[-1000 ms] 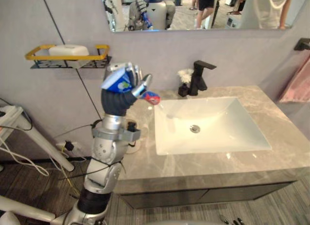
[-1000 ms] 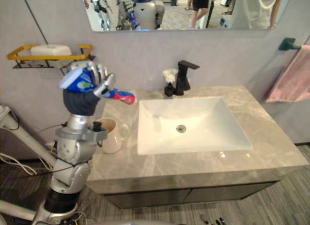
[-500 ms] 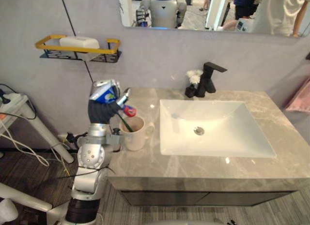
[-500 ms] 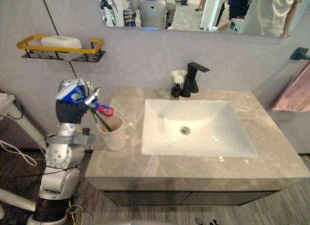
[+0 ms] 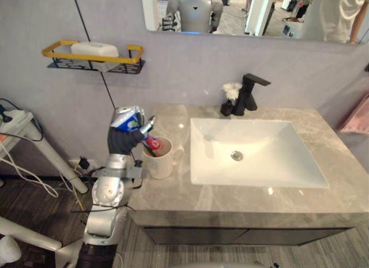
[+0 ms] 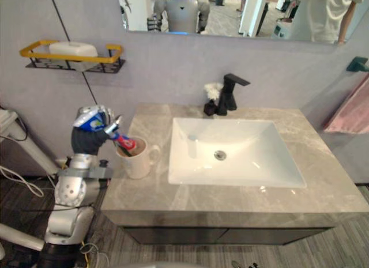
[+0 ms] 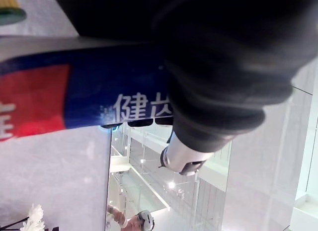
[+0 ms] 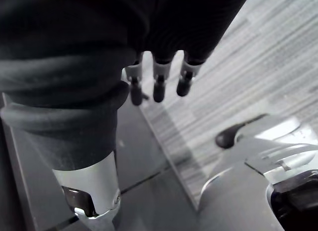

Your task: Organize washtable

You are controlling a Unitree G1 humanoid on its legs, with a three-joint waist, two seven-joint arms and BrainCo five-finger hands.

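Observation:
My left hand (image 5: 121, 140) is shut on a blue toothpaste tube (image 5: 129, 119), held tilted beside the counter's left end. The tube's red end (image 5: 153, 144) points down into the mouth of a white mug (image 5: 164, 162) that stands on the grey marble counter (image 5: 242, 196), left of the sink. Up close in the left wrist view, the blue and red tube (image 7: 74, 97) lies under my hand's dark cover (image 7: 223, 67). My right hand (image 8: 159, 84) hangs low over the striped floor with its fingers relaxed, holding nothing.
A white basin (image 5: 253, 155) is set in the counter, with a black tap (image 5: 248, 93) and a small white flower (image 5: 232, 90) behind it. A yellow-rimmed wall shelf (image 5: 131, 51) holds a white soap bar. A pink towel (image 5: 355, 115) hangs at the right.
My left hand has come down and tipped the tube, so its red end now sits in the mug's mouth. The camera shifted a second ago.

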